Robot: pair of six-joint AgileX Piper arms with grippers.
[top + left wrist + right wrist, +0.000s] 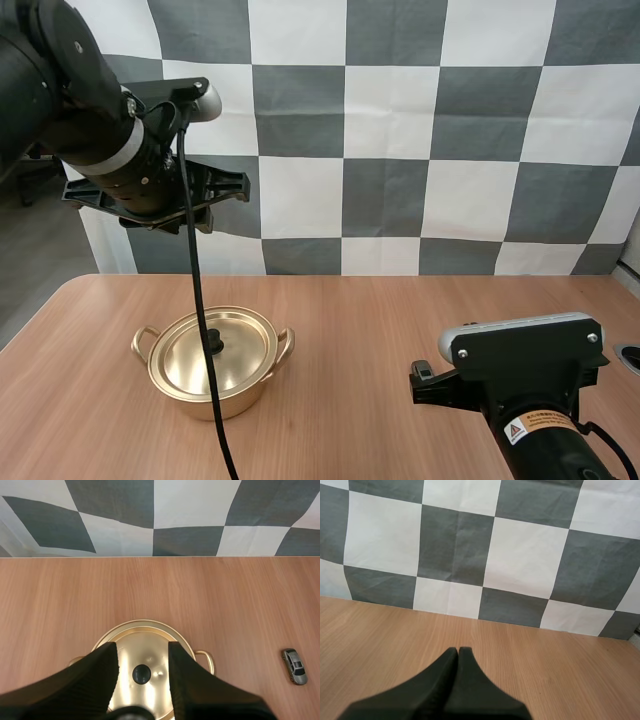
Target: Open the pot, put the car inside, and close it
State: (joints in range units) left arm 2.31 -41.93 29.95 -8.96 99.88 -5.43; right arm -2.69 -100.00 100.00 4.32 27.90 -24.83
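Two fingers of the left gripper (pixel 142 649) are held apart, ribbed faces turned to each other, well above the pot (pixel 180 395), with the lid's black knob (pixel 141 673) seen between them. The lid (pixel 245 345) is seated on the pot, so the opening step is judged not yet done. The right gripper (pixel 458 654) is held low over the tabletop (pixel 380 330), its fingers pressed together on nothing. The car (pixel 294 666), small and grey, is found on the tabletop well apart from the pot, out beyond one of its handles.

Several slips may be feared. The knob is small and the descent long; if the fingers are brought down off-centre, the lid may be struck or tipped rather than gripped. A light pot on smooth wood may be pushed aside, or lifted with the lid if it binds. The car, low and narrow, may be nudged or rolled away by a poorly aimed pinch.

The tabletop is finished in pale brown wood grain, flat and matte.
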